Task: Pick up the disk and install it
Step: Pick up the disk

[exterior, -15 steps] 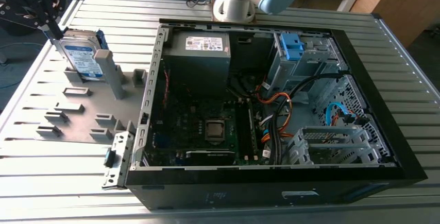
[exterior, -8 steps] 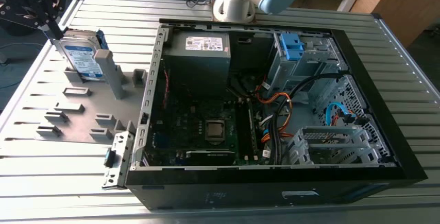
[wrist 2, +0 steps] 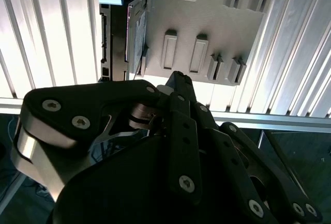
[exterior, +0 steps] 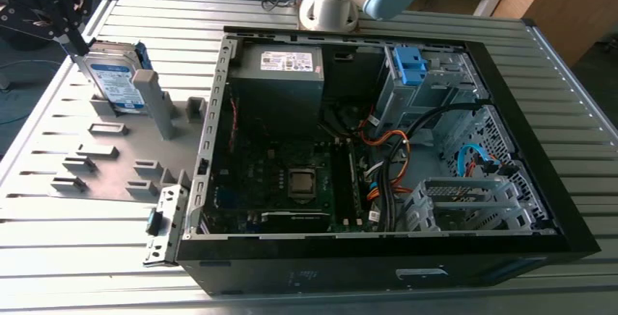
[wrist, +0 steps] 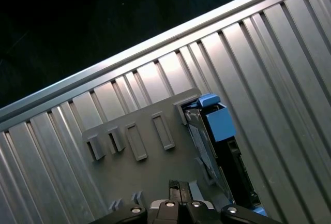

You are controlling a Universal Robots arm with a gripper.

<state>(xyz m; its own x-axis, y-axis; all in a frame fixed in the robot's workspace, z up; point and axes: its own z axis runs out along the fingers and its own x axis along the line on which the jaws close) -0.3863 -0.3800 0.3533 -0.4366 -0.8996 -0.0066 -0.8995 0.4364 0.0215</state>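
The disk [exterior: 114, 76] stands on edge in a grey holder plate [exterior: 106, 174] near the tabletop's [exterior: 58, 257] far corner on the exterior view's left. It is a flat metal slab with a white-and-blue label on its broad face and blue plastic rails along its sides. A tall grey post [exterior: 155, 101] of the plate rises just beside it. In the first wrist view, its blue rail end [wrist: 213, 118] juts out over the plate's edge.

The matte plate lies flat and carries rows of small raised rectangular sockets. The black gripper [exterior: 69, 38] hangs right over the disk's upper corner; it is closed, with nothing in it.

The tabletop is ribbed silver metal made of long parallel slats. On its middle lies a black computer case [exterior: 569, 221] on its side, with its side panel off. Inside sit a grey power-supply box [exterior: 280, 76] with a white sticker, a dark motherboard [exterior: 289, 177], orange and black cables [exterior: 386, 148], a perforated silver cage [exterior: 464, 199] and a bare blue bracket [exterior: 410, 65] in a drive bay. The arm's pale base [exterior: 333, 0] stands at the tabletop's far edge.
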